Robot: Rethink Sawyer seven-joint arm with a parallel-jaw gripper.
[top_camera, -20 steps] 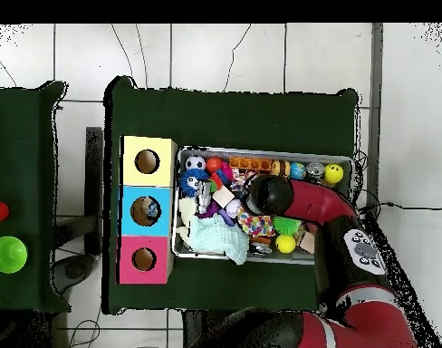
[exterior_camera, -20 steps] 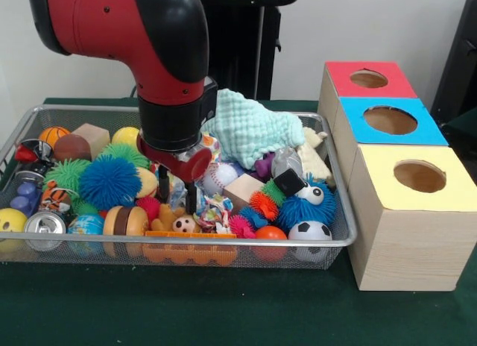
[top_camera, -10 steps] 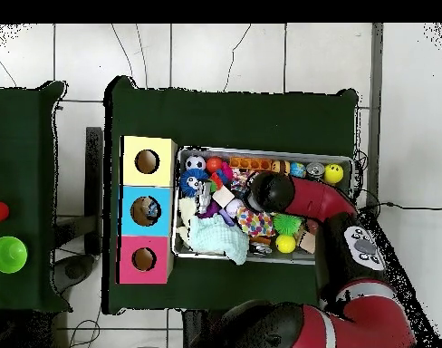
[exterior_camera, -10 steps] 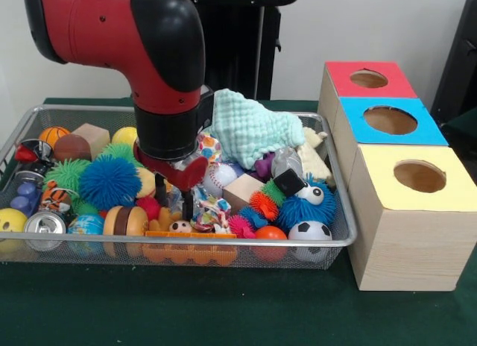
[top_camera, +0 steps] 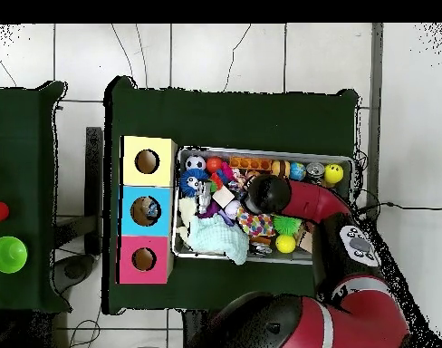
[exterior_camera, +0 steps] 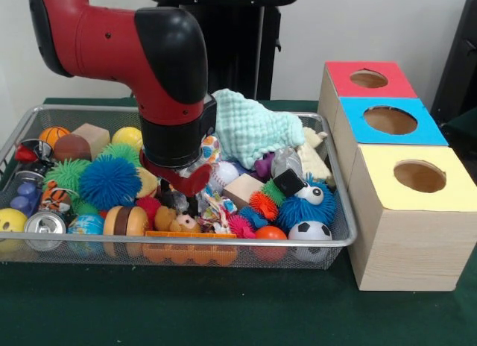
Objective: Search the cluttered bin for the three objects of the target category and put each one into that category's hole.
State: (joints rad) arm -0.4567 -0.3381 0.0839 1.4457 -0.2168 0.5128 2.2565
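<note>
1. Wire-mesh bin (exterior_camera: 328, 243) sits on the green tabletop (exterior_camera: 223, 309), heaped with toys; the target category is not stated, so which three pieces count cannot be told.
2. Red and black arm (exterior_camera: 149, 55) reaches down into the near-middle of the bin. Its hand (exterior_camera: 181, 203) is buried among the clutter beside a small tan bear figure (exterior_camera: 181, 224); it is spread, not pinching.
3. Judgement: the hand is low because it is rummaging or starting a pick, not carrying.
4. Three wooden boxes stand in a row right of the bin, one hole each: red-topped box (exterior_camera: 369, 79) farthest, blue-topped box (exterior_camera: 390, 121) in the middle, yellow-topped box (exterior_camera: 419, 177) nearest. Placed close for short drops.
5. Counted in the bin: one mint knitted cloth (exterior_camera: 253, 126), one small soccer ball (exterior_camera: 309, 231), one drinks can (exterior_camera: 45, 225), two wooden blocks.
</note>
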